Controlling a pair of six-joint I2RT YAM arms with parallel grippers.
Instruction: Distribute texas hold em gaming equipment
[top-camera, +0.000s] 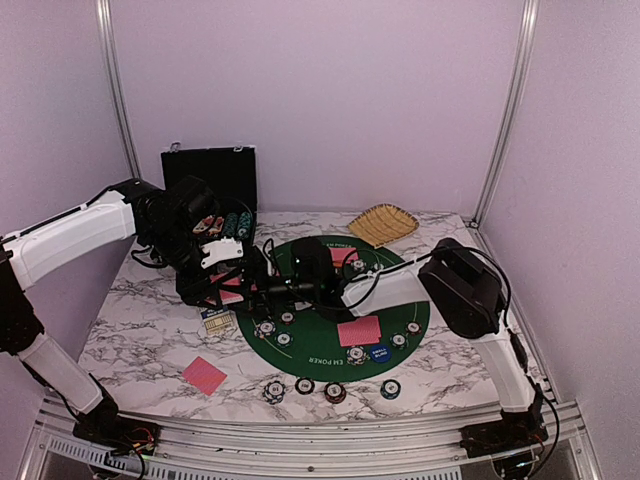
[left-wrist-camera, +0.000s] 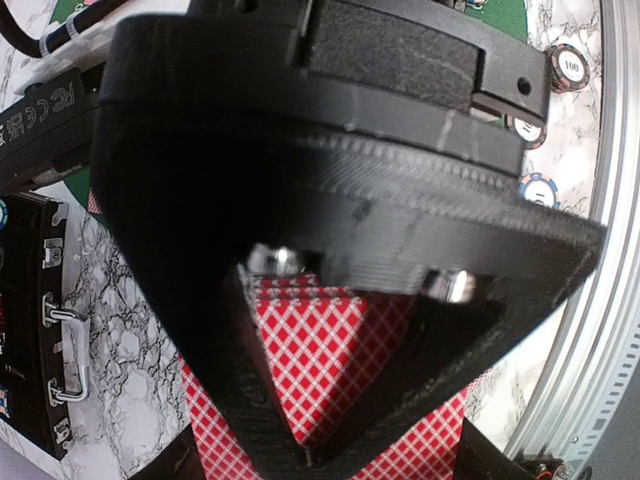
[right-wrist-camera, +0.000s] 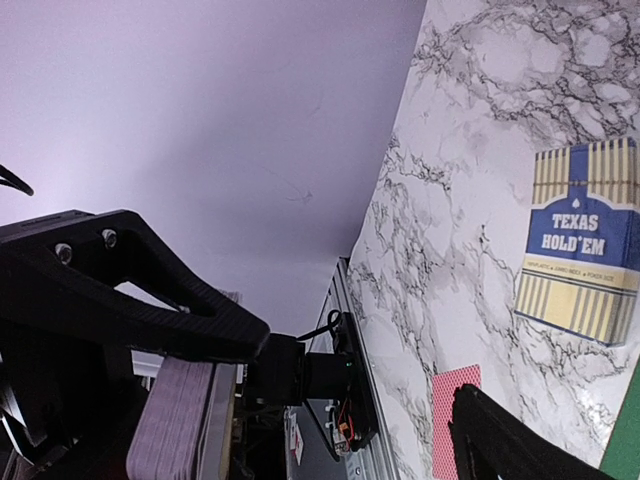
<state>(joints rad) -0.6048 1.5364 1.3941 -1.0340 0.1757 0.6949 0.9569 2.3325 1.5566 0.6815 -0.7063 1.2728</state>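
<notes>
The left jaws are gripping the deck of playing cards (left-wrist-camera: 335, 365) by its edges, with the red-checked backs facing the wrist camera. That is putting the deck well above the counter (top-camera: 140, 330), at the left edge of the green poker mat (top-camera: 320, 362). I am reading this as a dealer's hold, with the pack being offered flat so the top card can come off.

The right jaws are standing wide, closed on nothing. One black triangular finger (left-wrist-camera: 300, 190) is lying across the top of the deck and the other is sitting well clear of it. To me that is looking like a set-up for sliding or pinching off a single card.

Just below the two arms, the Texas Hold'em card box (top-camera: 218, 320) is lying on the marble. One face-down card (top-camera: 204, 375) is resting near the front left and another (top-camera: 358, 330) is sitting on the mat, each seemingly marking a player's place.

Striped poker chips (top-camera: 264, 328) are ringing the mat, with a blue disc button (top-camera: 378, 352) among them. More chips are lining the front (top-camera: 335, 392).

At the back, the open black case (top-camera: 210, 170) and the woven basket (top-camera: 383, 222) are standing behind the play.
</notes>
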